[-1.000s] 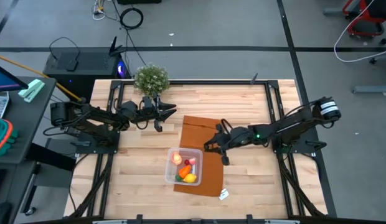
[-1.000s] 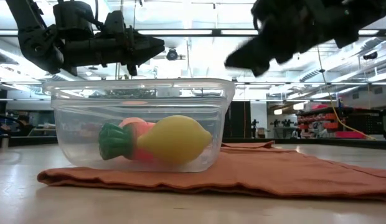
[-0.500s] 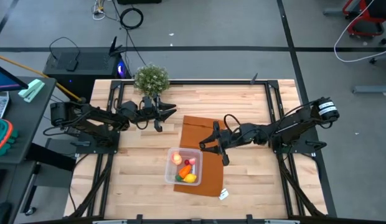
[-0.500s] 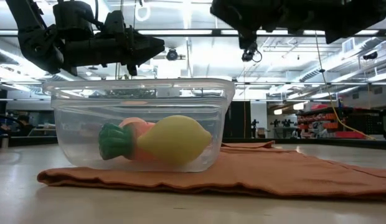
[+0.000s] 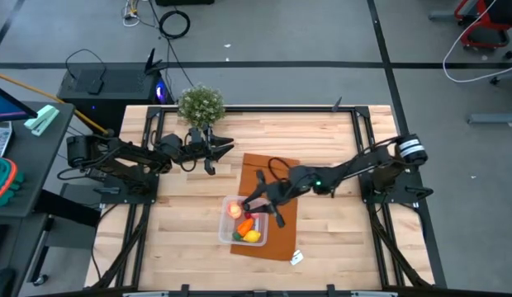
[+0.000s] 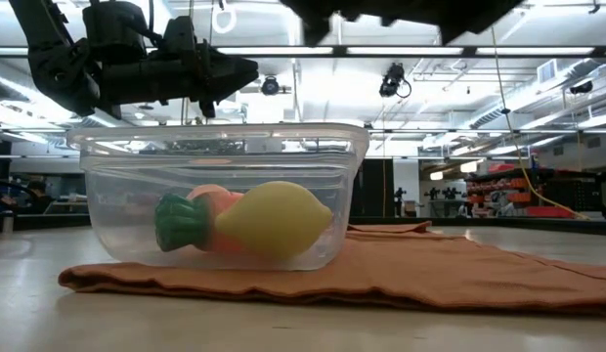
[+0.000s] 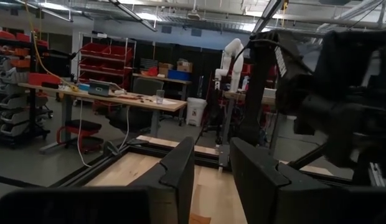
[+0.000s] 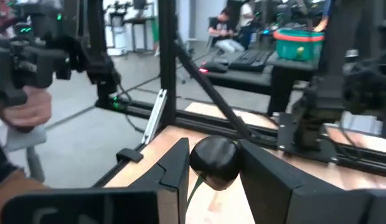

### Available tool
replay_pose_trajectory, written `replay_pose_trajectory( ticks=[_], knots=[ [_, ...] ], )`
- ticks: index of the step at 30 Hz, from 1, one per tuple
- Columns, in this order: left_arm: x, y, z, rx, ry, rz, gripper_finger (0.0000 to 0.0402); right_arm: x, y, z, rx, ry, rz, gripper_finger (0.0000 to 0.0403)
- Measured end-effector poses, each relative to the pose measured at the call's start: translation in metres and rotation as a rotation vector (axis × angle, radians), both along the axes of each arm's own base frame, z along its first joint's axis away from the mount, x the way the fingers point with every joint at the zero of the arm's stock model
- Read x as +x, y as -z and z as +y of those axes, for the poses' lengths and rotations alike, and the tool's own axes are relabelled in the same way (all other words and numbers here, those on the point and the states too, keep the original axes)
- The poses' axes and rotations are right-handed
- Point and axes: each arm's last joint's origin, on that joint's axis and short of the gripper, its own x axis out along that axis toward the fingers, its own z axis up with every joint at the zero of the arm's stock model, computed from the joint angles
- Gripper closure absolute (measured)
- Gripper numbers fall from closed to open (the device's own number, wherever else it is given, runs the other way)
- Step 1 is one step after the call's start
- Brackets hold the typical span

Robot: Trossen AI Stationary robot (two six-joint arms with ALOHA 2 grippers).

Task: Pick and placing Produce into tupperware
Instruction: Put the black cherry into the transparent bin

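My right end effector [image 5: 258, 205]: I am hovering it over the far rim of the tupperware [image 5: 226, 221], with the arm reaching in across the mat [image 5: 277, 169] from the right side of the worktop [image 5: 182, 223].
Its grip: I am clamping its fingers [image 8: 174, 168] on a dark round piece [image 8: 214, 163], which is sitting squarely between them and touching both.
My left end effector [image 7: 211, 149]: I am holding it up off the worktop at the far left, just beside the potted plant [image 5: 201, 105]; its fingers are standing narrowly apart with nothing between them.
Tupperware: it is sitting on the near part of the mat, overhanging the mat's left edge, with its top open.
Produce inside: the lemon [image 6: 274, 220] is lying at the near end, the carrot [image 5: 245, 226] is leaning against it, and the peach-like fruit [image 5: 234, 209] is lying at the far end, under my right fingers.
Edges: dark frame rails [image 5: 355, 132] are running along the left, right and far sides of the worktop, and the box wall [image 6: 225, 156] is rising well above the fruit.
Open room: bare wood is lying to the left of the box and along the far side, between my two arms.
Near edge: a small white scrap [image 5: 297, 257] is lying just off the mat's near right corner.
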Motion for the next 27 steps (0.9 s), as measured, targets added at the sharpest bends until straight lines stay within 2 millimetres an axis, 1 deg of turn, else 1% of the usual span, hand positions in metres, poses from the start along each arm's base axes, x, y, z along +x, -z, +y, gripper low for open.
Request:
replay_pose_trajectory(
  ticks=[3, 7, 12, 16, 23, 25, 27],
  knots=[
    [0.000, 0.000, 0.000, 0.019, -0.004, 0.003, 0.0288, 0.016, -0.002, 0.000, -0.006, -0.042, 0.000, 0.0310],
    [0.000, 0.000, 0.000, 0.022, -0.007, 0.003, 0.0287, 0.033, -0.005, -0.001, 0.011, -0.094, -0.007, 0.0310],
    [0.000, 0.000, 0.000, 0.033, -0.010, 0.005, 0.0289, 0.050, -0.005, 0.002, -0.022, -0.127, 0.064, 0.0310],
    [0.000, 0.000, 0.000, 0.040, -0.011, 0.007, 0.0285, 0.057, -0.010, 0.007, -0.085, -0.169, 0.147, 0.0310],
    [0.000, 0.000, 0.000, 0.040, -0.012, 0.008, 0.0285, 0.064, -0.033, 0.012, -0.195, -0.217, 0.176, 0.0309],
    [0.000, 0.000, 0.000, 0.041, -0.012, 0.008, 0.0284, 0.066, -0.032, 0.012, -0.221, -0.225, 0.199, 0.0309],
    [0.000, 0.000, 0.001, 0.040, -0.013, 0.009, 0.0283, 0.071, -0.025, 0.013, -0.237, -0.238, 0.215, 0.0309]
  ],
)
